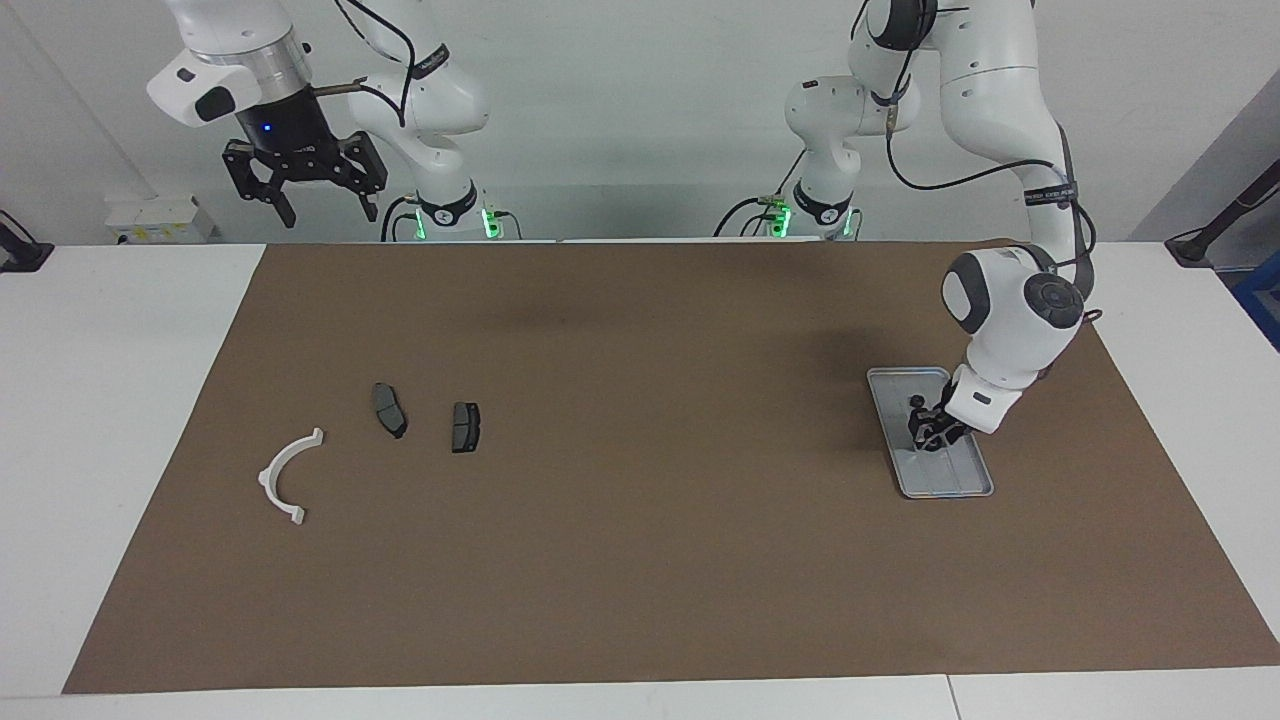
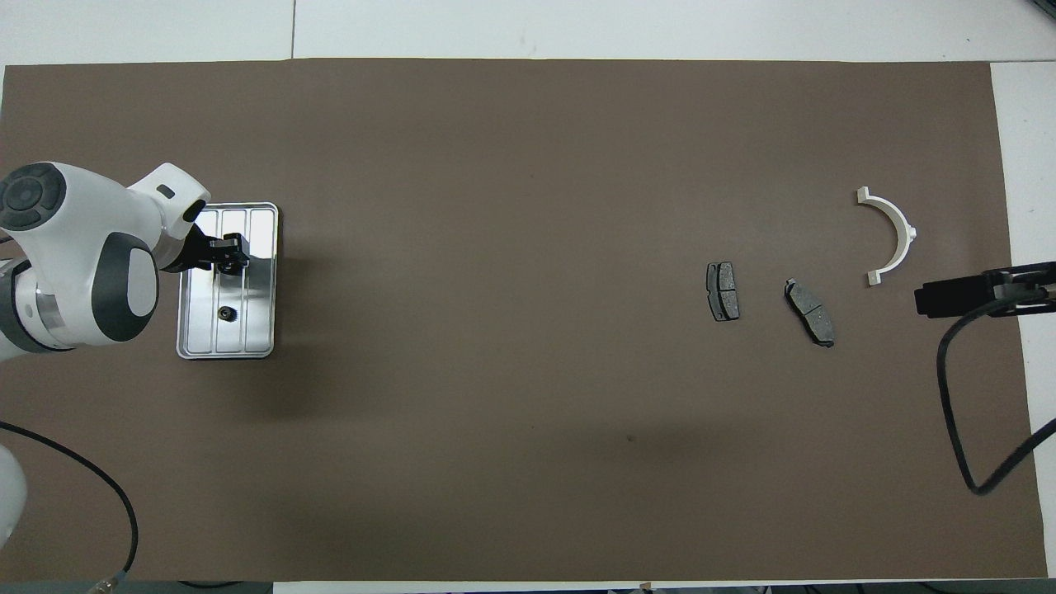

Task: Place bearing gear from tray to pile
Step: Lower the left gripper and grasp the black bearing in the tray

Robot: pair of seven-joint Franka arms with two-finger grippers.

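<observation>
While my left tool [image 1: 925, 432] sits down inside the tray [image 1: 950, 485], I cannot tell whether it is apart or clamped. I judge the bearing gear to be hidden under it. A second small dark part [image 2: 224, 313] lies in the tray nearer to the robots, so I should close the grip and rise straight up, clear of it and the rim. The pile [image 1: 465, 427] lies well apart from the tray, toward the right arm's end, where my right tool [image 1: 303, 195] waits raised, its tips apart.
</observation>
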